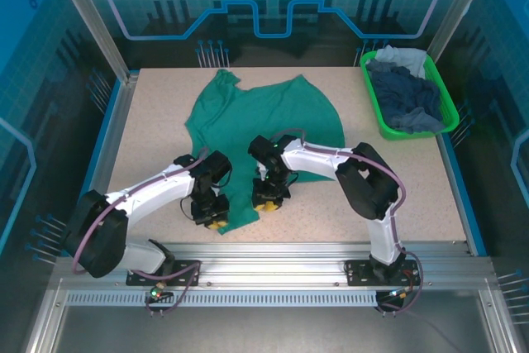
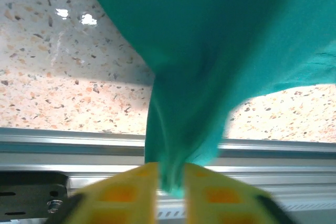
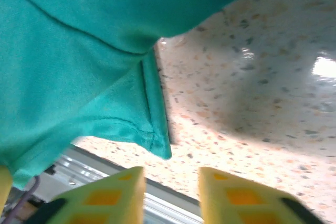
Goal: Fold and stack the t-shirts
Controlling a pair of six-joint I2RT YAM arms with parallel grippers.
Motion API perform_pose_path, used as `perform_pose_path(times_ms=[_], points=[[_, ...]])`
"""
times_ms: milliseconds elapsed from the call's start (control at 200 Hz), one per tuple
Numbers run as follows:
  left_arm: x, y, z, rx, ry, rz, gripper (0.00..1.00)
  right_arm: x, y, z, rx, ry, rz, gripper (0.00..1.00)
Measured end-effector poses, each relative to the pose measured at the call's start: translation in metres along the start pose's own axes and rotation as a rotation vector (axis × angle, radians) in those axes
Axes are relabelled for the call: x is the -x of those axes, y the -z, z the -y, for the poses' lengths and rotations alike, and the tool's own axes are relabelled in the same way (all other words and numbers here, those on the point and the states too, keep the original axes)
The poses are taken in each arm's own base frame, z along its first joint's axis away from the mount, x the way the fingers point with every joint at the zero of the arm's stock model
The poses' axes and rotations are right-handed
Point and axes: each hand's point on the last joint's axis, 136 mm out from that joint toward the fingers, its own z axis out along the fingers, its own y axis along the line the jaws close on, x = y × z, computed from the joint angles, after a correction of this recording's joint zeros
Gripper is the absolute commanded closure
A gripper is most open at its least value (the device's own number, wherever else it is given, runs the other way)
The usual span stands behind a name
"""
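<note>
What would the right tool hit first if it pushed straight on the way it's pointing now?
Probably the bare table: the right tool is open, with the teal t-shirt hem hanging just left of its line. Depth is unclear.

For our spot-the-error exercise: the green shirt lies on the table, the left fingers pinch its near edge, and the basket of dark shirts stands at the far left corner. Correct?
No. The top view shows the basket at the far right corner. The rest holds: green shirt on the table, left fingers pinching its near edge.
</note>
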Motion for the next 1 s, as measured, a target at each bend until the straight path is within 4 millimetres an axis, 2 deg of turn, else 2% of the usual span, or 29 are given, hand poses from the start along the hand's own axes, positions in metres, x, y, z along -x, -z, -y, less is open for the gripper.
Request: perform_pose_path(times_ms=[45, 125, 185, 255, 355, 420, 480, 600, 740, 810, 925, 1000], points=[[0.001, 0.005, 0.001, -0.003, 0.003, 0.01, 0.43, 0.002, 0.007, 0.005, -0.009, -0.003, 0.028, 0.59], [0.01, 0.022, 0.009, -0.045, 0.014, 0.052, 0.44, 0.009, 0.03, 0.012, -0.001, -0.015, 0.1, 0.59], [0.026, 0.042, 0.017, -0.102, 0.044, 0.103, 0.47, 0.02, 0.054, 0.019, 0.016, -0.036, 0.177, 0.61], [0.052, 0.066, 0.022, -0.181, 0.106, 0.174, 0.52, 0.039, 0.084, 0.029, 0.039, -0.068, 0.278, 0.63], [0.105, 0.095, 0.021, -0.277, 0.235, 0.261, 0.6, 0.071, 0.121, 0.052, 0.051, -0.122, 0.428, 0.67], [0.152, 0.107, 0.02, -0.32, 0.317, 0.312, 0.62, 0.093, 0.138, 0.068, 0.047, -0.157, 0.515, 0.67], [0.204, 0.115, 0.022, -0.36, 0.382, 0.367, 0.65, 0.111, 0.151, 0.08, 0.051, -0.18, 0.585, 0.67], [0.302, 0.121, 0.024, -0.408, 0.471, 0.47, 0.66, 0.146, 0.174, 0.106, 0.048, -0.23, 0.702, 0.66], [0.385, 0.116, 0.024, -0.415, 0.532, 0.548, 0.67, 0.184, 0.189, 0.136, 0.026, -0.291, 0.78, 0.66], [0.41, 0.106, 0.019, -0.401, 0.561, 0.56, 0.68, 0.202, 0.191, 0.15, 0.015, -0.32, 0.786, 0.67], [0.433, 0.082, 0.001, -0.369, 0.624, 0.531, 0.68, 0.224, 0.187, 0.165, -0.015, -0.345, 0.772, 0.67], [0.445, 0.094, -0.008, -0.378, 0.645, 0.544, 0.69, 0.23, 0.179, 0.17, -0.037, -0.35, 0.741, 0.67]])
